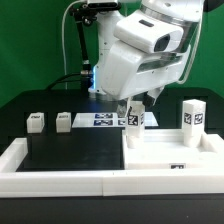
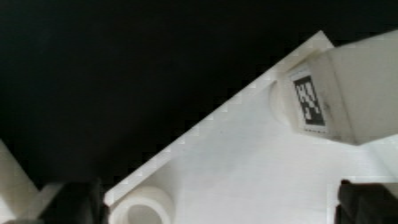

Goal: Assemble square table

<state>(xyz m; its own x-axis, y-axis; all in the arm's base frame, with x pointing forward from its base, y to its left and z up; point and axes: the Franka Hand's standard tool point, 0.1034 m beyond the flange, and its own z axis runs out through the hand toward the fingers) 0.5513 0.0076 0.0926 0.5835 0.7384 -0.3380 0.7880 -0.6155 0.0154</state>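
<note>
Dark fingers (image 2: pixel 64 204) sit at the near corners of the wrist view, spread wide with nothing clamped between them, so the hand (image 1: pixel 138 106) is released. Between the fingers shows the white top of the square slab (image 2: pixel 249 170), with a round hole (image 2: pixel 139 211) in it close to one finger. Just past the hand, the near leg (image 1: pixel 135 119), a white block with a black-and-white tag, stands upright on the slab close to its edge. I cannot tell whether a finger touches it.

From the exterior view, the hand hangs over the slab's far corner on the exterior view's left. The slab lies flat on the black bench (image 1: pixel 70 150), toward the exterior view's right. It is white and tray-like, with a small tag on its front edge.

The far leg (image 1: pixel 192 114) stands upright at the slab's far side toward the exterior view's right, well apart from the hand. Whether it is on the slab or just behind it I cannot tell.

The outer leg (image 1: pixel 36 122) and the inner leg (image 1: pixel 64 120) lie on the bench at the exterior view's left, apart from each other. The marker board (image 1: pixel 102 120) lies between them and the hand.

A long white rim (image 1: pixel 60 178) borders the bench along the near side and the exterior view's left. Open black bench stretches from the slab's straight edge to that rim.
</note>
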